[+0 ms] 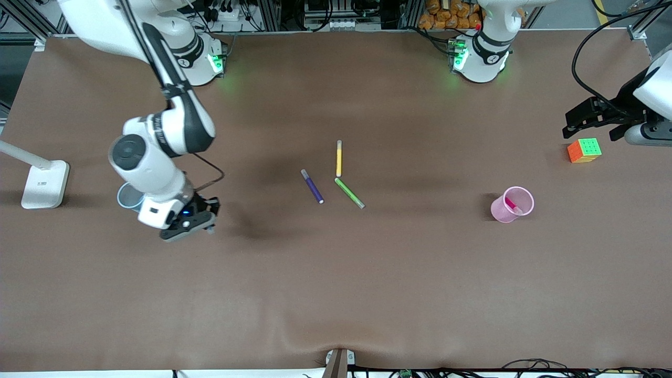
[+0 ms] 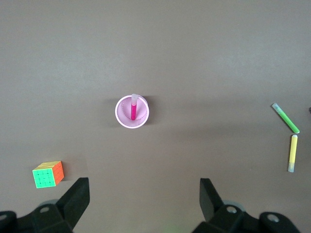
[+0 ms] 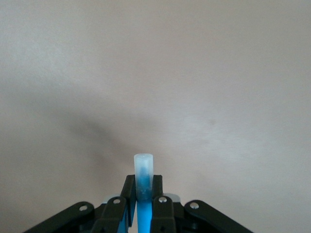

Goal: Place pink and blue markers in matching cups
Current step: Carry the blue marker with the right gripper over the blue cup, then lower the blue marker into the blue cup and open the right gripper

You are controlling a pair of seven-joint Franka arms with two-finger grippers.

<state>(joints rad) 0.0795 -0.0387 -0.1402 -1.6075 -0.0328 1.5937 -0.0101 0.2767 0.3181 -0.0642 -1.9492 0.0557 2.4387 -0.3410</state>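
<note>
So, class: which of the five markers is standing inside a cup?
The pink marker, upright in the pink cup. Purple, yellow and green lie on the table; the right gripper holds the blue.

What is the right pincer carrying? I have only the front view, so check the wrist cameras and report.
Observer: The right wrist view shows the right pincer shut on the blue marker, whose pale end sticks out past the fingers.
Operator: Now report the left pincer's state.
Observer: The left wrist view shows the left pincer open and holding nothing. It is up over the table, with the pink cup below in its view and the pink marker standing in that cup.
</note>
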